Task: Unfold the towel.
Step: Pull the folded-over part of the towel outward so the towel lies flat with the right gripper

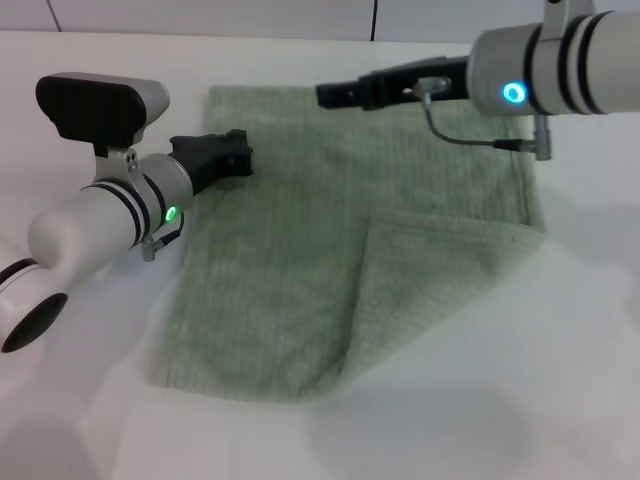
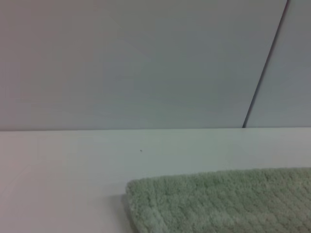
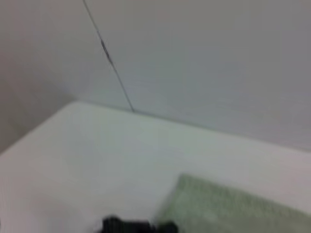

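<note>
The pale green towel lies flat on the white table. Its near right part is folded over onto the middle as a triangular flap. My left gripper grips the towel's far left edge. My right gripper is above the towel's far edge, near the middle. The left wrist view shows a towel corner on the table. The right wrist view shows the towel's far corner and the dark tip of the left gripper.
A pale wall with a dark vertical seam stands behind the table. White table surface lies bare to the left, right and front of the towel.
</note>
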Available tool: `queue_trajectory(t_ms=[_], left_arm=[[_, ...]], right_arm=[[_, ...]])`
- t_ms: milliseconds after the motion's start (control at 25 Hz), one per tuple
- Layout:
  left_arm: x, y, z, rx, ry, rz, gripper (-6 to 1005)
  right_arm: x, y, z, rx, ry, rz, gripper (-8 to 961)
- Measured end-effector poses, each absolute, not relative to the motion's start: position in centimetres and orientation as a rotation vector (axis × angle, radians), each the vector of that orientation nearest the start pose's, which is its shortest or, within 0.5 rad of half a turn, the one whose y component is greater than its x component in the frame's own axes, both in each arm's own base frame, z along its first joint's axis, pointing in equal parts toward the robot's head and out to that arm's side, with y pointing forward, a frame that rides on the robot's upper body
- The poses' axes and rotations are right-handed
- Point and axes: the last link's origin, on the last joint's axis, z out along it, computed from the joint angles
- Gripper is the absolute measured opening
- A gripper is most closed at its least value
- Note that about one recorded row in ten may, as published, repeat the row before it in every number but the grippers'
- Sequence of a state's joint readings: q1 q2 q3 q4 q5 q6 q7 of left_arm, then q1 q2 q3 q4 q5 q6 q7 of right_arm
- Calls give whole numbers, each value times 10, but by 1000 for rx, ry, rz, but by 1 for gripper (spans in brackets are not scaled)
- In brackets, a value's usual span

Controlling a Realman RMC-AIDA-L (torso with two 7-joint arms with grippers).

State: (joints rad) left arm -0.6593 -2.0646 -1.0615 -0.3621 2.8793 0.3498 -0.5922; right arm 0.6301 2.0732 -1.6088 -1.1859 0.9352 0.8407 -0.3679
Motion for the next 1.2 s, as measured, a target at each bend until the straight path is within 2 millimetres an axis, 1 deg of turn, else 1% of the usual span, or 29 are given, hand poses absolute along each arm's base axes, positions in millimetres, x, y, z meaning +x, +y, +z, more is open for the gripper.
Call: queue_trajectory(t_ms=[160,320,440,640,880,1200], left_arm=[[-271,403,-88,-1987,-957,-414,46],[-269,404,-88,-1989,-954,-419,48],[-269,404,-88,-1989,-953,-419,49],[-268,404,-88,-1990,-953,-420,51],[-268,404,-88,-1991,-954,-422,54],[-268,403,-89,-1989,-957,-421,58]], right_arm=[[124,401,-46,-2445,1038,210,809],[127,400,-44,-2470,1014,98,810],[129,399,-48,-2499,1002,21,810],[137,398,-61,-2558,1004,-104,809],[144,398,-72,-2591,1010,-186,810],[149,393,-78,-2620,1007,-220,809]])
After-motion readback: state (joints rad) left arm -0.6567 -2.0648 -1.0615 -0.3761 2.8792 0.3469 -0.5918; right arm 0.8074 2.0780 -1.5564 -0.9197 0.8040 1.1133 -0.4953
